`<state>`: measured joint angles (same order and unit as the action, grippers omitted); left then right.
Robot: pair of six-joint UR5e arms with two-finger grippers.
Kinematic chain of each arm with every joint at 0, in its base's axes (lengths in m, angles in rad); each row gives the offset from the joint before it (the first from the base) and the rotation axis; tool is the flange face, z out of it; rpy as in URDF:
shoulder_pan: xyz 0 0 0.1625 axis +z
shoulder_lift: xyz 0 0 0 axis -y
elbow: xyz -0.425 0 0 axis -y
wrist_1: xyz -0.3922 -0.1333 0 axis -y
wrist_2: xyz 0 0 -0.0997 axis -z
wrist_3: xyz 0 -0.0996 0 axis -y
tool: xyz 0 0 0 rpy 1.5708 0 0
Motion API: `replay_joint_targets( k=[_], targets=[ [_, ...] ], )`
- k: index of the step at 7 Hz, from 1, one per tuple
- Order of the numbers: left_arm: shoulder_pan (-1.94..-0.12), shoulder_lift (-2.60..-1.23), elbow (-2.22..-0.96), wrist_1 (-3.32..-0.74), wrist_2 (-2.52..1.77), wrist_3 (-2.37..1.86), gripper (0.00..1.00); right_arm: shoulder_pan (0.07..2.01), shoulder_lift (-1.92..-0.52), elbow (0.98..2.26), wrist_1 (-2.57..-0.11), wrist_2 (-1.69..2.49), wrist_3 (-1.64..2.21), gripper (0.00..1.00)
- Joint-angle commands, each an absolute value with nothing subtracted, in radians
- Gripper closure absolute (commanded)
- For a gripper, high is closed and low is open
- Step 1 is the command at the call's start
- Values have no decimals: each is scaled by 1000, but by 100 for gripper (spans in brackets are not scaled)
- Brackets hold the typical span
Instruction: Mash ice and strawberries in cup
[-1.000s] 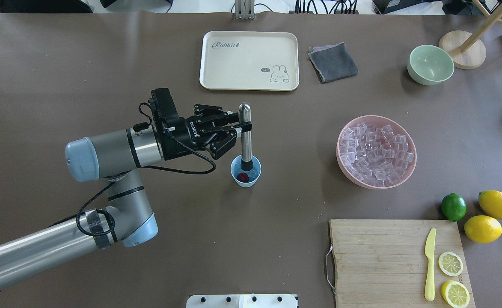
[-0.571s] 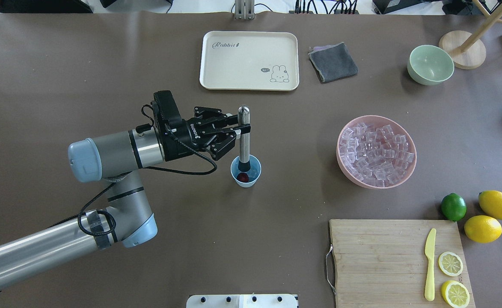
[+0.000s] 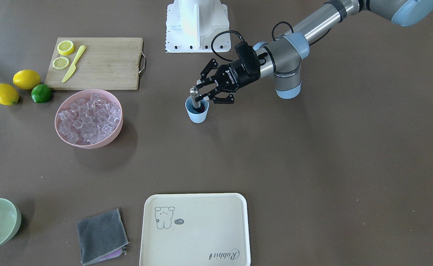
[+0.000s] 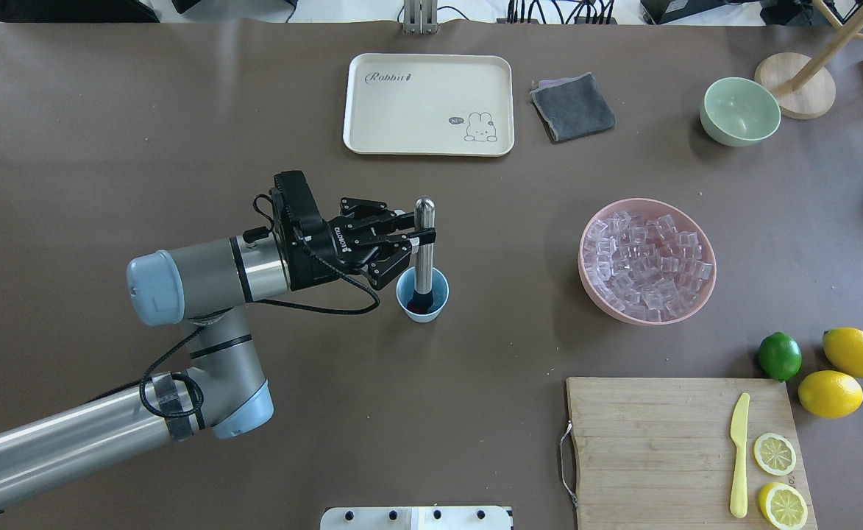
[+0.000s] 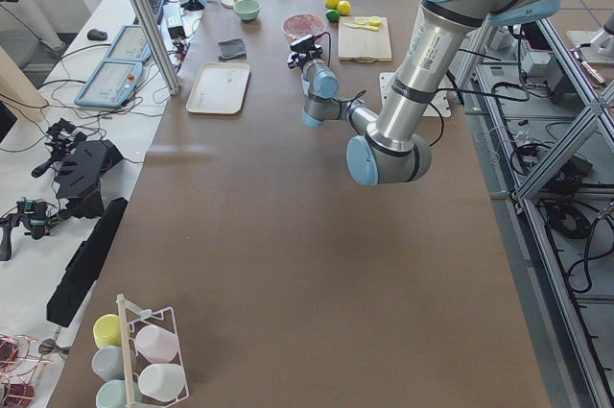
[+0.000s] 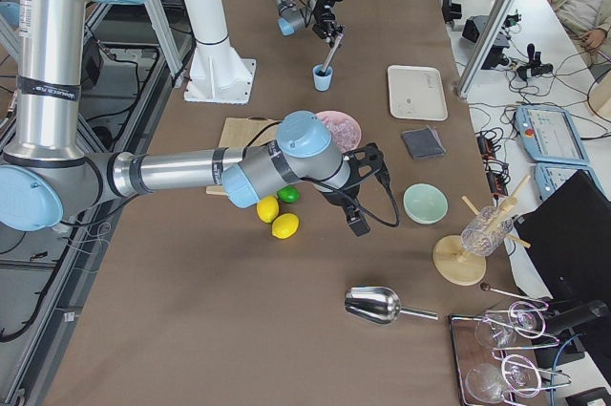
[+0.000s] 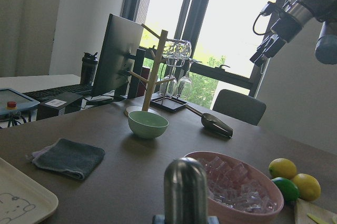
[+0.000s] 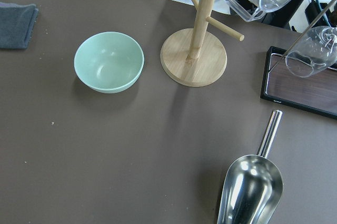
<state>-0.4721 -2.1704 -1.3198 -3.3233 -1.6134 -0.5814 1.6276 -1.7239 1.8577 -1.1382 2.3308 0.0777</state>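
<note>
The light-blue cup (image 4: 422,316) (image 3: 198,115) stands mid-table. My left gripper (image 4: 419,237) (image 3: 198,96) is shut on a steel muddler (image 4: 423,246) (image 7: 184,188) that stands upright in the cup. Its black tip rests on the strawberry (image 4: 417,304), of which only a dark red bit shows. The ice (image 4: 648,261) (image 3: 89,116) lies heaped in a pink bowl (image 4: 599,303) to the cup's right. I cannot make out ice inside the cup. My right gripper (image 6: 355,220) shows only in the exterior right view, near the pale-green bowl; it is wide open.
A cream tray (image 4: 372,136) and a grey cloth (image 4: 572,107) lie at the far side. A green bowl (image 4: 740,112) and a wooden stand (image 4: 795,85) are far right. Near right are a cutting board (image 4: 644,449) with a knife and lemon halves, a lime (image 4: 780,356) and lemons. A steel scoop (image 8: 253,190) lies beyond.
The left arm has shifted right and toward the robot with the muddler. The muddler's tip has come down onto the strawberry, which showed beside it before.
</note>
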Motion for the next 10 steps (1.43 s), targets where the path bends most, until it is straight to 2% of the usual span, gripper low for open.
replay_joint_targets(
  k=[1,4,7,10],
  targets=[
    [-463,-2168,-1386,-3321,-1588,-587,100,1628,-1724,1859,-1138,2330,78,0],
    [-555,-2172,-1477,-3214,-1611,-595,100,1628,-1715,1864,-1140,2330,83,0],
    [-788,-2186,-1485,-3096,-1842,-793,100,1628,-1709,1868,-1140,2326,81,0],
    [-906,-2165,-1471,-3018,-1920,-1067,100,1621,-1620,1830,-1150,2318,81,0]
  ],
)
